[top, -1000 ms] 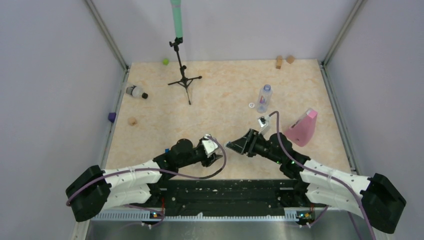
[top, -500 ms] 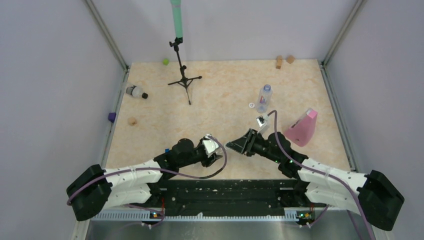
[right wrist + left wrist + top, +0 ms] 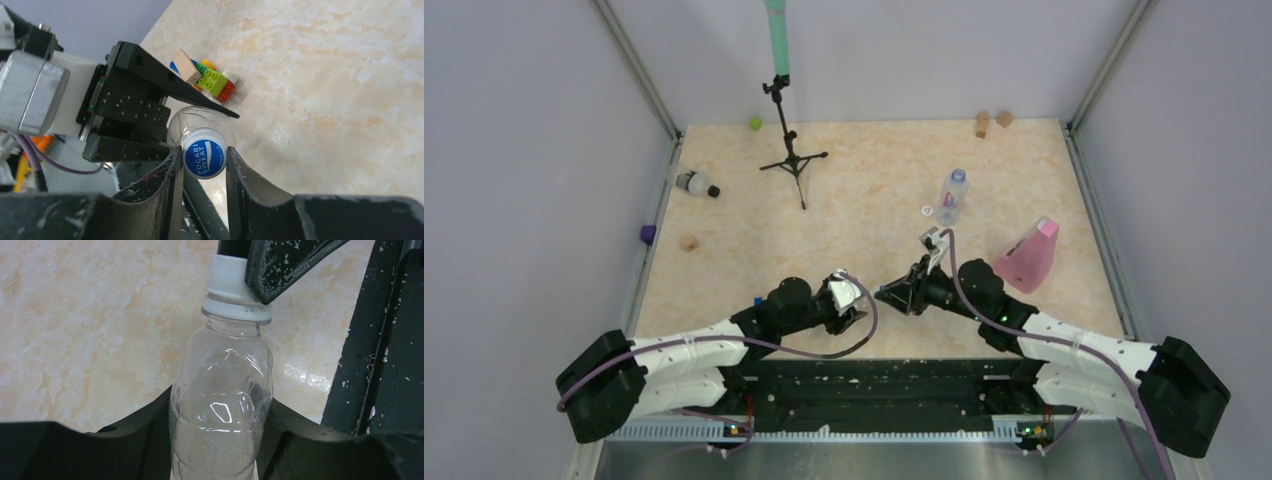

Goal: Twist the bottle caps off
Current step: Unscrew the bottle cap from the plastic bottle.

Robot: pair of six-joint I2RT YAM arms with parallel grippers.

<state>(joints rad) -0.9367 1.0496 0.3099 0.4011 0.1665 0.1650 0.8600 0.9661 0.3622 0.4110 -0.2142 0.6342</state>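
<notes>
The bottle (image 3: pixel 220 405) is clamped by its clear body in the left gripper (image 3: pixel 220 445), with neck and cap (image 3: pixel 204 159) projecting beyond that gripper's fingertips. The cap is pinched between the fingers of the right gripper (image 3: pixel 202 156), which is closed on its white rim from two opposite sides, so that its blue printed top faces the right wrist. The step in hand is judged to be the first loosening twist.

For this to be done well, the right wrist should be rolled about the neck's own axis, in the direction of the arrow printed beside OPEN on the cap. Any sideways offset would be turned into a bending load on the neck, and the small cap could be lost from the pads. The left grip should be held firm enough that the thin body is not spun along with the cap, yet not so hard that the wall is crushed. No pull away from the left gripper should be applied until the threads are felt to be free. If the roll range is used up first, the cap should be released, the wrist rewound, and the cap regrasped at the same depth.

A cluster of bricks (image 3: pixel 210 80) lies just behind the left gripper and need not be touched.
</notes>
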